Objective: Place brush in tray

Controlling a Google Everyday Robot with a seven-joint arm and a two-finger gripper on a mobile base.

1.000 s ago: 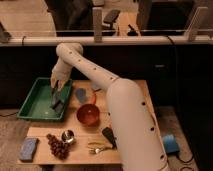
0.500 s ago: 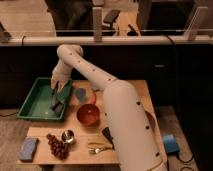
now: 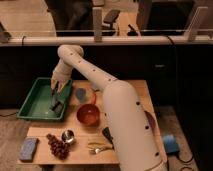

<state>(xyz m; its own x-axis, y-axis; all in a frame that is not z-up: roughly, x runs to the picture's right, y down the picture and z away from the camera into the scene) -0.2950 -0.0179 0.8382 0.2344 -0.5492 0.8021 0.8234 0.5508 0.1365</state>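
Observation:
The green tray (image 3: 31,102) lies on the left of the wooden table. The dark brush (image 3: 56,104) is inside the tray by its right rim, directly under my gripper (image 3: 56,92). The gripper hangs down from the white arm over the tray's right part, and its tips meet the top of the brush. I cannot tell whether the brush rests on the tray floor or hangs from the gripper.
A red-orange bowl (image 3: 89,114) stands right of the tray, with a grey-blue object (image 3: 81,93) behind it. A blue sponge (image 3: 28,148), grapes (image 3: 57,146), a metal cup (image 3: 67,135), a yellowish item (image 3: 97,146) and a black block (image 3: 107,134) lie along the front.

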